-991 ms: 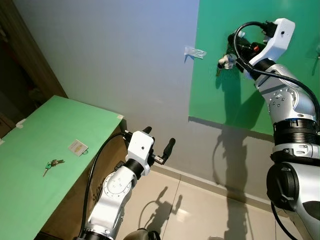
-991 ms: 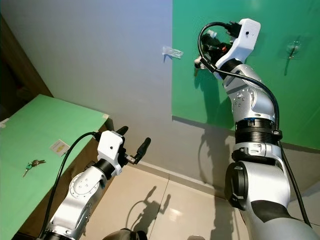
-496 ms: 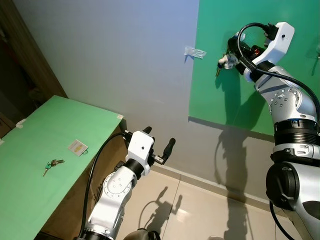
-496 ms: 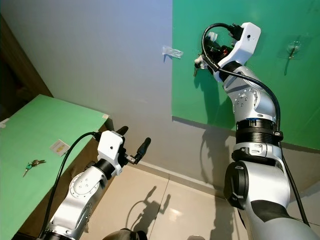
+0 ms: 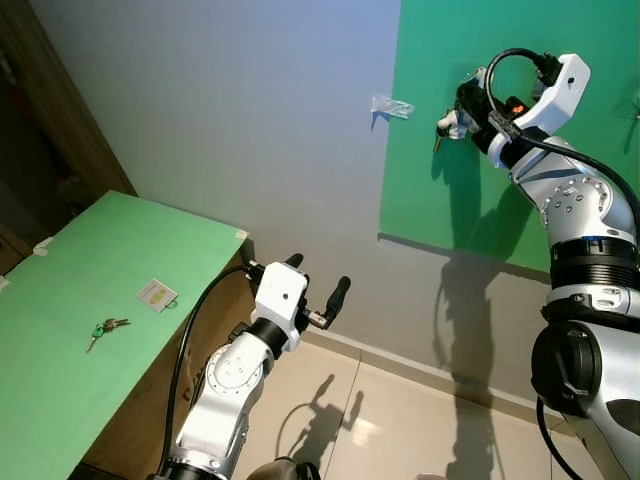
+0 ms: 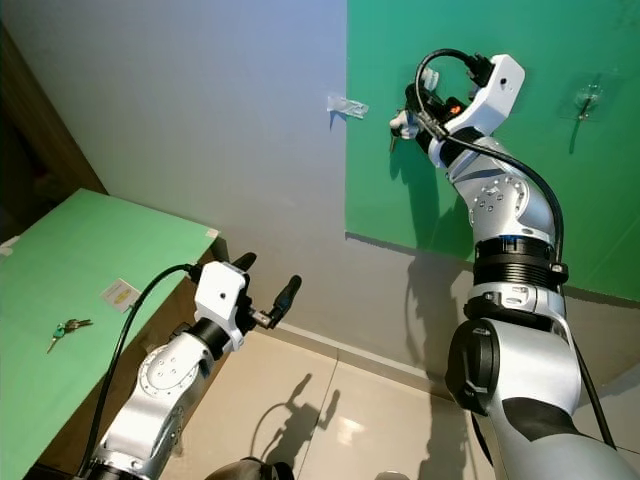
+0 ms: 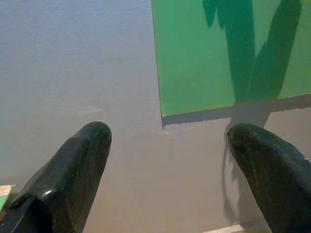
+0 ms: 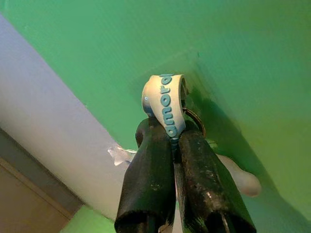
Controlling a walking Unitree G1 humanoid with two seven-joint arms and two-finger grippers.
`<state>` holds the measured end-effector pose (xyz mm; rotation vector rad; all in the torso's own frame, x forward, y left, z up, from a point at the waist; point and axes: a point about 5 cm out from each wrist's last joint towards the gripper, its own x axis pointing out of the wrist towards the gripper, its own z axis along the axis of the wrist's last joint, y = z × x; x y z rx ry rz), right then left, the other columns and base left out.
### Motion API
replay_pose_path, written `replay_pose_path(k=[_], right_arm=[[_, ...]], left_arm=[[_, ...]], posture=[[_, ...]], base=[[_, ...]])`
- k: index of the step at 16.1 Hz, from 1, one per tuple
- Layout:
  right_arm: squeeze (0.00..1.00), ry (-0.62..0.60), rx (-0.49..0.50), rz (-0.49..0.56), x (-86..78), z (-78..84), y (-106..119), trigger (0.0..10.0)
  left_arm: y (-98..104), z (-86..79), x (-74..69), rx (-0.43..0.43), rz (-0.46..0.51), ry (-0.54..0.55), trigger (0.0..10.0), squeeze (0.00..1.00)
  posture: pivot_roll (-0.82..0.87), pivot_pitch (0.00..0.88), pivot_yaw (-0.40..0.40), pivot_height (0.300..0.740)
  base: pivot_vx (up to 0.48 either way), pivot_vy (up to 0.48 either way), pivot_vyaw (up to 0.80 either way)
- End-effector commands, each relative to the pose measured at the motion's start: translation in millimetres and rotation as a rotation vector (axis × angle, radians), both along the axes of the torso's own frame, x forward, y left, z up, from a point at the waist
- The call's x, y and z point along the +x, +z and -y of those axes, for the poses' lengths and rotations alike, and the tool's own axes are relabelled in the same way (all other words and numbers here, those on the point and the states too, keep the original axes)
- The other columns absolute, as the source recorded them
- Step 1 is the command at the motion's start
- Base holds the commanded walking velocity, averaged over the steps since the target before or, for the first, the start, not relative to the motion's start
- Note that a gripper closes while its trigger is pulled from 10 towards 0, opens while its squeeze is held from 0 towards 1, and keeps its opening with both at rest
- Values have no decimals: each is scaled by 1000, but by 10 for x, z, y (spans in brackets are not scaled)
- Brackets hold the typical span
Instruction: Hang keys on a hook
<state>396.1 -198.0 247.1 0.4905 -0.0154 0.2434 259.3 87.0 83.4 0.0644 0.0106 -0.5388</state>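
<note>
Left eye view, going left to right: you've got a green tabletop (image 5: 60, 330) at the far left, with a second bunch of keys (image 5: 104, 329) lying flat on it and a small white tag (image 5: 156, 294) just beyond, apart from them. Your left gripper (image 5: 318, 287) hangs low beside the table edge, over the tiled floor (image 5: 400, 420); its two black fingers (image 7: 73, 165) are spread wide with nothing between them, pointing at the grey wall (image 5: 250, 130). Left wrist view confirms it, bare wall and the lower corner of the green panel (image 7: 218, 53) between the fingertips.

Further right, a piece of clear tape (image 5: 391, 105) is stuck on the grey wall and across the panel edge, nothing on it. Your right gripper (image 5: 462, 108) is raised high against the green panel (image 5: 440, 190), arm bent up from the shoulder. In the right wrist view its fingers (image 8: 150, 179) are pinched together on a white strap with blue lettering (image 8: 166, 103), and a metal key ring (image 8: 193, 119) shows just behind the strap. The keys (image 5: 445, 126) sit at the fingertips, close to or touching the panel; can't tell if they're on a hook there. A clear hook (image 6: 587, 98) sits at the far right of the panel, well apart from the gripper.
</note>
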Motion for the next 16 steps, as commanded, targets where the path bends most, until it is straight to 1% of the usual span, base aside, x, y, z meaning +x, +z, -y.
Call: replay_pose_path(k=[1, 2, 3, 4, 5, 6, 7, 8, 9, 11, 13, 14, 15, 16], right_arm=[[133, -36, -65, -23, -3, 31, -71, 0], [133, -65, -252, 85, -24, 4, 53, 0], [129, -64, -291, 121, -38, -19, 104, 0], [125, -73, -380, 216, -75, -60, 240, 0], [129, -76, -388, 233, -82, -63, 271, 0], [133, -99, -439, 300, -109, -59, 393, 0], [129, -109, -452, 337, -125, -47, 485, 0], [129, -110, -453, 351, -132, -43, 522, 0], [133, -112, -445, 383, -148, -14, 626, 0], [129, -118, -432, 381, -149, 29, 634, 0], [133, -96, -402, 367, -154, 30, 613, 0], [133, -81, -393, 364, -160, 18, 602, 0], [129, -21, -377, 355, -183, -39, 564, 0], [129, 5, -369, 352, -195, -65, 551, 0]], left_arm=[[-46, -15, -15, 17, -21, 6, 10000, 0], [-47, -17, -15, 18, -21, 7, 10000, 0], [-49, -16, -16, 18, -21, 6, 10000, 0], [-52, -16, -15, 18, -21, 6, 10000, 0], [-52, -16, -15, 18, -21, 7, 10000, 0], [-51, -16, -14, 18, -21, 7, 10000, 0], [-52, -14, -11, 18, -20, 6, 10000, 0], [-52, -13, -10, 18, -20, 6, 10000, 0], [-49, -11, -8, 19, -19, 5, 10000, 0], [-47, -8, -7, 19, -18, 3, 10000, 0], [-45, -6, -8, 19, -17, 3, 10000, 0], [-44, -6, -8, 19, -17, 4, 10000, 0], [-44, -5, -10, 20, -17, 4, 10000, 0], [-44, -5, -10, 20, -17, 3, 10000, 0]], posture=[[-203, 19, 95, 740], [-203, 19, 95, 740], [-204, 18, 94, 740], [-204, 18, 93, 740], [-204, 18, 93, 740], [-204, 18, 93, 740], [-206, 14, 93, 740], [-206, 14, 93, 740], [-208, 10, 93, 740], [-208, 10, 93, 740], [-208, 7, 92, 740], [-208, 7, 92, 740], [-208, 7, 92, 740], [-208, 7, 92, 740]], base=[[0, 0, 0], [0, 0, 0], [0, 0, 0], [0, 0, 0], [0, 0, 0], [0, 0, 0], [0, 0, 0], [0, 0, 0], [0, 0, 0], [0, 0, 0], [0, 0, 0], [0, 0, 0], [0, 0, 0], [0, 0, 0]])
